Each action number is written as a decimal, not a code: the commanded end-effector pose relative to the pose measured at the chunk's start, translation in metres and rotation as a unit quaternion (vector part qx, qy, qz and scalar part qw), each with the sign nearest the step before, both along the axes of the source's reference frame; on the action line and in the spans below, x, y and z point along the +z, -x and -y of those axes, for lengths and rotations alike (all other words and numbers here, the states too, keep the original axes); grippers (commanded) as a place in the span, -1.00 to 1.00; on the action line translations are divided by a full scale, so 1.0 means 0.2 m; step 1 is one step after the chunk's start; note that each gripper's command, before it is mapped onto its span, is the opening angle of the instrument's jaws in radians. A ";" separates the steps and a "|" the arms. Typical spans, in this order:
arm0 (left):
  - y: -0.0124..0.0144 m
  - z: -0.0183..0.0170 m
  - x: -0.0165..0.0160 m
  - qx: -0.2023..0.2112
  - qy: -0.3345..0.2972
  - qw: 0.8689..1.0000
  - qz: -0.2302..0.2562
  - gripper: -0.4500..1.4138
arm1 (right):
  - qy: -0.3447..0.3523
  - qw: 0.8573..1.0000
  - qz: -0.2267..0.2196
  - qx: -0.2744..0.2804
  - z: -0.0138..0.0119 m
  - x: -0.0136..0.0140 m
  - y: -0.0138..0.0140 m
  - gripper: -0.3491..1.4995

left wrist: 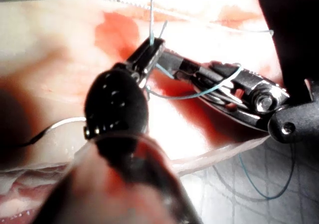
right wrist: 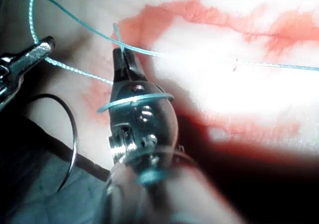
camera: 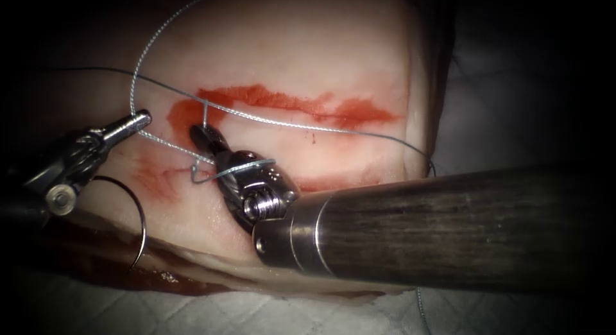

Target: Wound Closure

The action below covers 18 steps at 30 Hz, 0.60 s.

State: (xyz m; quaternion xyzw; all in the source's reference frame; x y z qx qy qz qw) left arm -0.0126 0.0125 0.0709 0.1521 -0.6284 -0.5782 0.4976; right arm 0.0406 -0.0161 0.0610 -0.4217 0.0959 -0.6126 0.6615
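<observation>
Endoscope view: the left tool (camera: 142, 119) has its jaws closed on the thread (camera: 282, 122) at the left of the cut (camera: 289, 104). The right tool (camera: 204, 137) has its jaws closed on a short upright piece of thread at the left end of the cut, and a loop of thread lies wrapped around its wrist. The needle (camera: 138, 226) lies free at the lower left edge of the tissue (camera: 289, 46), held by neither tool and not in the tissue. Red fluid (camera: 359, 110) marks the cut. Left wrist view: the left tool (left wrist: 153, 49) is clamped on the thread (left wrist: 152, 10), just beside the right tool (left wrist: 172, 62), whose wrist carries the loop. Right wrist view: the right tool (right wrist: 119, 59) grips the thread (right wrist: 149, 52) at its tip; the left tool (right wrist: 46, 45) holds the thread nearby; the needle (right wrist: 74, 134) curves beside the tissue (right wrist: 199, 45).
</observation>
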 end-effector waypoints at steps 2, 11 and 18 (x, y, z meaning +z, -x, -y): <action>0.000 -0.006 0.001 -0.002 -0.009 1.000 -0.010 -1.00 | 0.014 1.000 -0.002 -0.007 0.000 0.001 -0.002 -1.00; -0.005 -0.059 0.016 -0.005 0.022 0.995 -0.101 -1.00 | 0.072 0.997 -0.010 -0.036 0.002 -0.004 0.003 -1.00; -0.002 -0.086 0.042 0.001 0.039 0.983 -0.177 -1.00 | 0.141 0.982 -0.024 -0.126 0.010 0.000 0.003 -1.00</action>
